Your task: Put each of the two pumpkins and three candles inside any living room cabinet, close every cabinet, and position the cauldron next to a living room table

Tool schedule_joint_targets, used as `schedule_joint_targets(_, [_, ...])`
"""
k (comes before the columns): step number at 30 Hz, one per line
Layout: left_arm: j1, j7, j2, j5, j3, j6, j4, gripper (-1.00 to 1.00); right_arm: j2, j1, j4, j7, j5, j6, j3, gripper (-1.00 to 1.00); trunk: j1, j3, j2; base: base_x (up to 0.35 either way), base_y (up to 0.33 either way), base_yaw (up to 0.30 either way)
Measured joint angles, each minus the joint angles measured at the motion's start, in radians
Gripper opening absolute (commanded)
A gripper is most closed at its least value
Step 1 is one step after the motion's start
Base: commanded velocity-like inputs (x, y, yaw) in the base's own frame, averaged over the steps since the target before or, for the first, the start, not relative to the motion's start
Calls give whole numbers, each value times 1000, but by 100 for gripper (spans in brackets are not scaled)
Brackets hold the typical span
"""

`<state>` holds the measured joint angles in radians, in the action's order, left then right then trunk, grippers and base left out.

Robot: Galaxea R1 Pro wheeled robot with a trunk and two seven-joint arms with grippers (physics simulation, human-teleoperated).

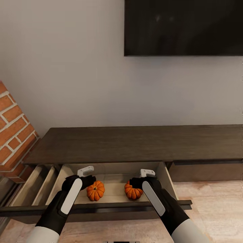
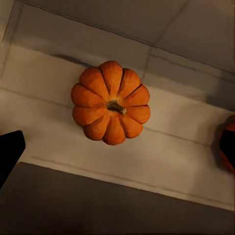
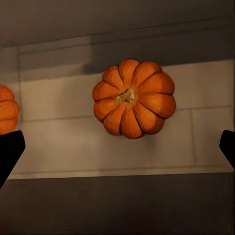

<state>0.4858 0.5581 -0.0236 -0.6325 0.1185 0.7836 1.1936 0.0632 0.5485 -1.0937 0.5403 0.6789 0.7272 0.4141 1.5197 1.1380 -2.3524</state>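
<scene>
- Right now I see the cabinet (image 1: 135, 143) against the pale wall, with its drawer (image 1: 111, 204) pulled out toward me and the pale wood inside showing.
- Both pumpkins sit on the drawer floor, apart from each other: the left pumpkin (image 1: 96, 190) and the right pumpkin (image 1: 133, 191).
- My left gripper (image 1: 86, 175) hangs over the drawer just beside the left pumpkin. Through the left wrist camera that pumpkin (image 2: 110, 102) lies free on the pale boards, stem up, with nothing touching it; one dark fingertip (image 2: 10, 152) sits far out at the edge, so I read this claw as released.
- My right gripper (image 1: 143, 177) hovers just above the right pumpkin. In the right wrist camera that pumpkin (image 3: 133, 98) rests untouched between two widely spread fingertips (image 3: 10, 149), so this claw is released too; the other pumpkin (image 3: 7, 110) peeks in at the edge.
- A black TV (image 1: 184, 27) hangs on the wall above, and red brick (image 1: 13, 131) stands at the left.
</scene>
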Motion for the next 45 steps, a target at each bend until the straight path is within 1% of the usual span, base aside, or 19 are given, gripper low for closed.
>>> schedule_joint_targets(2, [0, 5, -1, 1, -15, 1, 2, 100, 0, 0, 0, 1, 0, 2, 0, 100, -8, -6, 14, -65, 0, 0])
schedule_joint_targets(6, [0, 36, -2, -3, -22, 2, 3, 100, 0, 0, 0, 3, 0, 3, 0, 100, -23, -19, 42, -207, 0, 0])
schedule_joint_targets(11, [0, 57, -3, -4, -26, 2, 3, 100, 0, 0, -1, 7, 1, 3, 0, 100, -42, -34, 77, -85, 0, 0])
schedule_joint_targets(20, [0, 60, -4, -4, -26, 2, 3, 100, 0, 0, -6, 4, -2, 2, 1, 100, -77, -63, 140, -132, 0, 0])
schedule_joint_targets(36, [0, 61, -6, -5, -22, 2, 3, 100, -1, 0, -20, -1, -3, -2, 1, 100, -138, -113, 252, -13, 0, 0])
schedule_joint_targets(45, [0, 61, -6, -5, -21, 2, 3, 100, -2, 0, -31, -1, -3, -2, 2, 100, -173, -141, 315, -129, 0, 0])
